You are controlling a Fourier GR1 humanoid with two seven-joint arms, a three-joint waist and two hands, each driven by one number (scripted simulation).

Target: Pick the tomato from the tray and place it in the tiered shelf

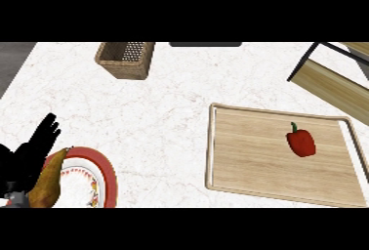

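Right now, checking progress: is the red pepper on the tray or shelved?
On the tray: the red pepper lies inside its raised rim.

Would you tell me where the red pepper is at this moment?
In the head view the red pepper lies on the wooden tray at the right, nearer the tray's right rim, with the tiered shelf beyond it at the upper right.
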